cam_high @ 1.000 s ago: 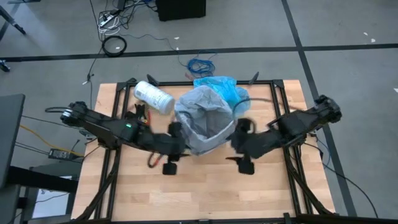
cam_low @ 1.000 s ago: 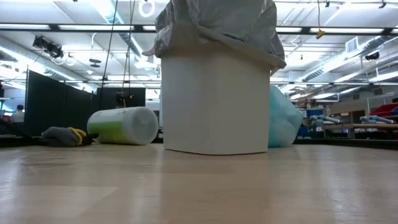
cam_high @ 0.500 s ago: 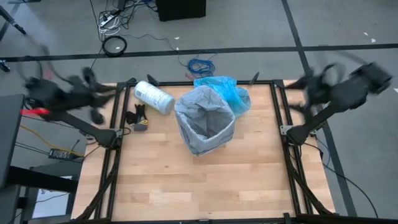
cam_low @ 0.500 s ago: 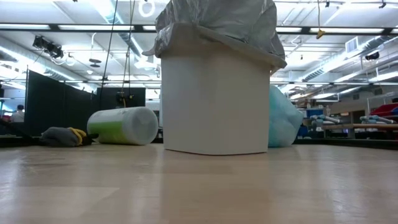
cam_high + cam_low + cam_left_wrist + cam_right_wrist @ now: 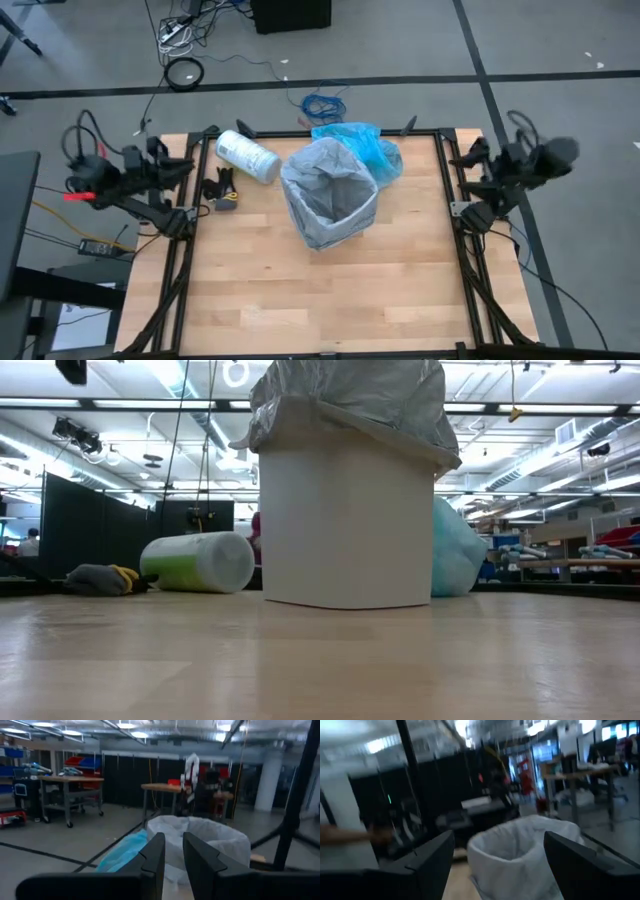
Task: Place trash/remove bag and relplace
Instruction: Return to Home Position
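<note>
Dark left pincer (image 5: pixel 170 857) narrowly parted, right pincer (image 5: pixel 497 862) wide, both empty

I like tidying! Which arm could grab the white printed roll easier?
Probably left: the white cylindrical printed roll lies near the left gripper; the right gripper waits beyond the grey-lined white bin.

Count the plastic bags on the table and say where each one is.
2. A grey bag lines the bin at the table's centre; a blue bag lies behind it. Others inside the bin would be hidden.
</note>
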